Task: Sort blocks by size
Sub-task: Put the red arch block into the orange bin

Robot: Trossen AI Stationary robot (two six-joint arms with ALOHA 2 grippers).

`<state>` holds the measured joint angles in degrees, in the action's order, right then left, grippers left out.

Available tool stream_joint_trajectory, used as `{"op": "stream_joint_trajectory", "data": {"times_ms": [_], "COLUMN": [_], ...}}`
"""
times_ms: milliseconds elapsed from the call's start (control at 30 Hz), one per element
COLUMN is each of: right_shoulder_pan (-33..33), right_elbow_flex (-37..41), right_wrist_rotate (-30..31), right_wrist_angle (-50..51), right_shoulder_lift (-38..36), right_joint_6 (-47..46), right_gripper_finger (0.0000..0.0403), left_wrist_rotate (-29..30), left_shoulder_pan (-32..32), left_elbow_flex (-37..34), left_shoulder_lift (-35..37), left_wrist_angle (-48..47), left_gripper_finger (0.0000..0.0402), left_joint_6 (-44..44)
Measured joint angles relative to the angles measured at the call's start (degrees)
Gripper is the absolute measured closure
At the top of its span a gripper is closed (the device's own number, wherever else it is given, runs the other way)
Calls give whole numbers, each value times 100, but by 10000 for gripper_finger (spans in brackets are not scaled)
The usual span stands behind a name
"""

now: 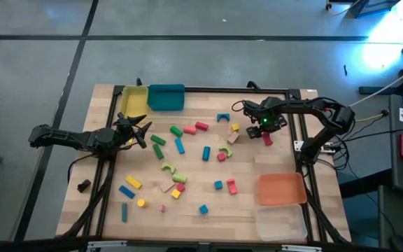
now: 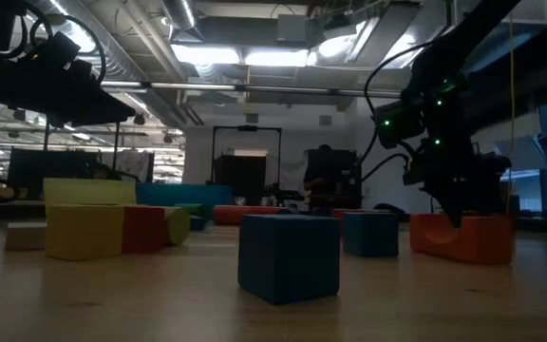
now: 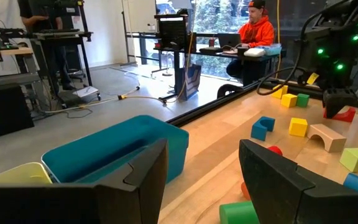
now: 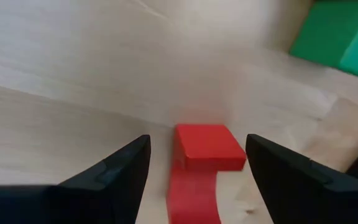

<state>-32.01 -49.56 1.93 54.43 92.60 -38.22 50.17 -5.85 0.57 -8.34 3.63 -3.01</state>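
Observation:
Many small coloured blocks (image 1: 179,145) lie scattered over the middle of the wooden table. My right gripper (image 4: 197,142) is open at the table's far right, low over a red arch block (image 4: 204,155). One finger stands on either side of the block, with a gap on each side. The arch lies on the table (image 1: 266,139) and also shows in the low view (image 2: 463,237). My left gripper (image 3: 204,155) is open and empty at the table's left (image 1: 135,129), near the yellow tray.
A yellow tray (image 1: 134,100) and a teal tray (image 1: 166,96) stand at the far left edge. An orange tray (image 1: 281,189) and a clear tray (image 1: 280,222) stand at the near right. A person in orange (image 3: 257,31) sits beyond the table.

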Motion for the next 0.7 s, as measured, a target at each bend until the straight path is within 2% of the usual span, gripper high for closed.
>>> {"op": "stream_joint_trajectory", "data": {"times_ms": [433,533,700], "right_shoulder_pan": [1,3,7], "right_elbow_flex": [260,267,275], "right_wrist_rotate": [-233,-245,-282], "right_wrist_angle": [-101,-184,-345], "right_shoulder_lift": [-22,-22,-20], "right_joint_6": [125,127,136], "right_gripper_finger": [144,170,243], "left_wrist_rotate": [0,0,0], "left_shoulder_pan": [2,0,1], "left_elbow_flex": [1,0,1], "left_shoulder_lift": [0,0,0], "left_wrist_angle": [-1,-1,-1], "left_gripper_finger": [218,218,218], "left_joint_6": [0,0,-1]}}
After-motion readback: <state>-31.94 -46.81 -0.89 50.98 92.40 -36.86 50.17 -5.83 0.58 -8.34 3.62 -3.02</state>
